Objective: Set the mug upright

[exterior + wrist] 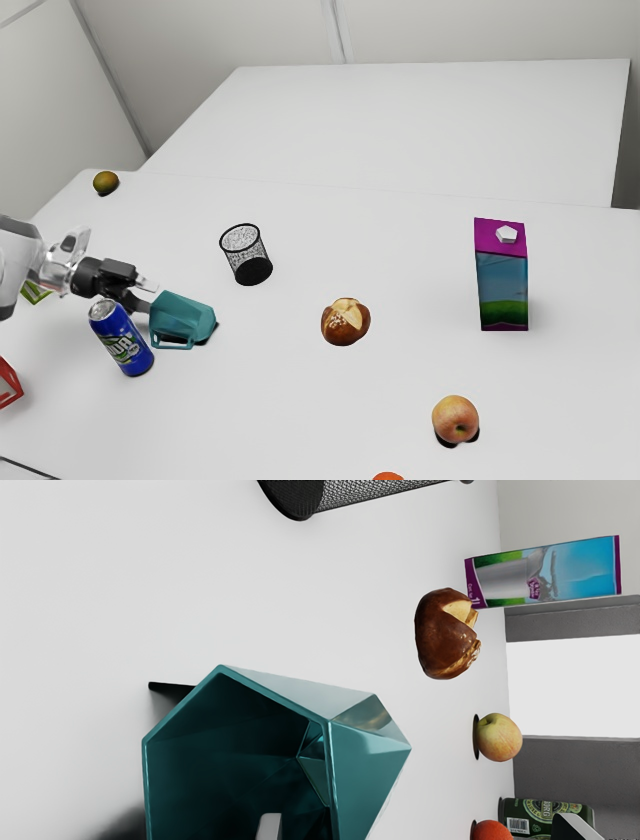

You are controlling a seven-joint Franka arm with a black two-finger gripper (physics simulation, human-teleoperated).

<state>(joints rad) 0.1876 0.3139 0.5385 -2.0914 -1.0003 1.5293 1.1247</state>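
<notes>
Mug [215, 760] tipped, lower centre of the wrist view, hand [148, 298] wide open, empty, bare desk [100, 580] upper left, green can [540, 807] lower right!

Exterior view high, farther off, downward; wrist view low, close, across table [300, 420]; mug [183, 316] common.

White table [400, 400], pale walls [480, 30].

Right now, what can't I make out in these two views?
- Teal faceted mug: wrist view, bottom edge cuts it off; contact with the fingers can't be confirmed.
- Dark green can: wrist view, partly behind a fingertip and cut by the bottom edge.
- Red box: exterior view, cut by the left edge.
- Green object: exterior view, partly behind the arm.
</notes>
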